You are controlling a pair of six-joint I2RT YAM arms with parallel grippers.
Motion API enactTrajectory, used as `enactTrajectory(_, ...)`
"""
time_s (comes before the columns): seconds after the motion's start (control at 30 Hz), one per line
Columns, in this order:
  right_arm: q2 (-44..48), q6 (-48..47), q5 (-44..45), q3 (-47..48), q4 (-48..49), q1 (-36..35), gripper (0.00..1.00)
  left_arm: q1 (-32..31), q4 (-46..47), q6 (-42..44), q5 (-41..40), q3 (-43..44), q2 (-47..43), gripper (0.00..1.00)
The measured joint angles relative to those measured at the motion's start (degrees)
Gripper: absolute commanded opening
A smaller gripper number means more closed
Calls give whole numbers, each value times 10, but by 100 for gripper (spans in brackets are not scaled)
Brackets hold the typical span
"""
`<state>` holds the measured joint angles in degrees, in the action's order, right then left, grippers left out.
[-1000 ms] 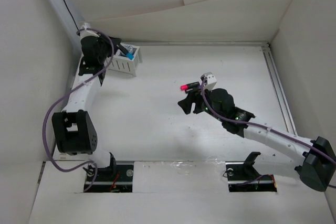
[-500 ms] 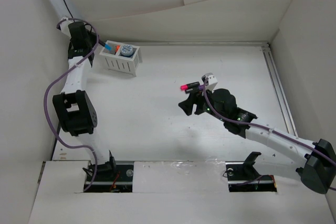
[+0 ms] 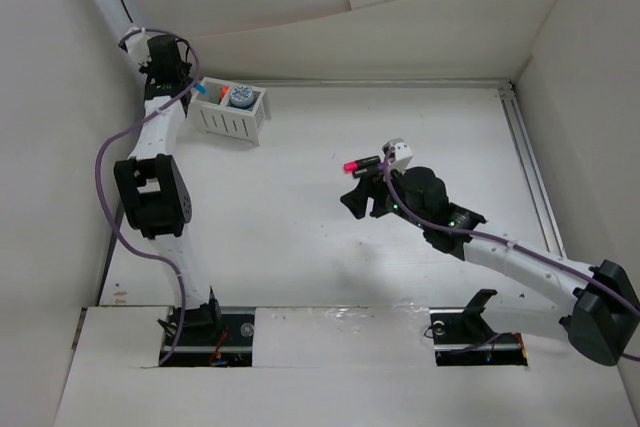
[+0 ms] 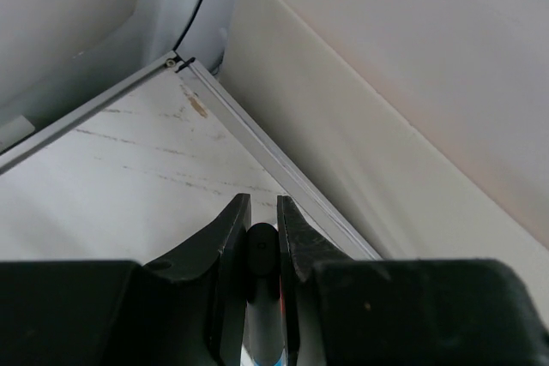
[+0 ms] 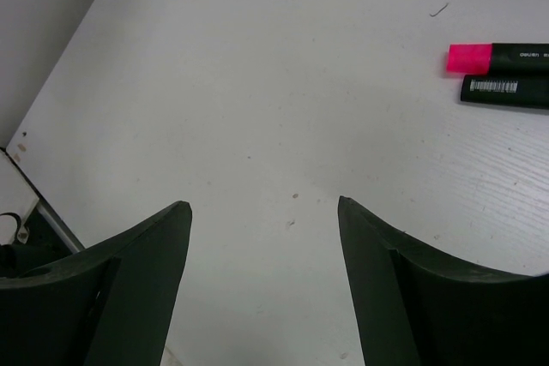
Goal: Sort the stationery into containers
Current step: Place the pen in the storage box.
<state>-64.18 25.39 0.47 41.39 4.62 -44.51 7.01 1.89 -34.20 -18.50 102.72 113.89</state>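
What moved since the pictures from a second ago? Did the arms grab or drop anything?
The left end effector swung off the white basket toward the far left corner, so the whole basket shows now. It stayed shut on a dark marker; nothing was grabbed or dropped. The open right end effector, the pink marker and the basket stayed put.

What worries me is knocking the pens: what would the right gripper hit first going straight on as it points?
Probably bare table: the open right gripper aims at plain surface, with the pink-ended marker and the black marker off to the right of that line in its wrist view.
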Motion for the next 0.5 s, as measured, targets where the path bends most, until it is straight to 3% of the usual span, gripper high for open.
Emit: enactTrajectory(0.5, -36, -2, -12, 0, 6, 29, 75, -35, 7, 17, -27, 92, 116, 6)
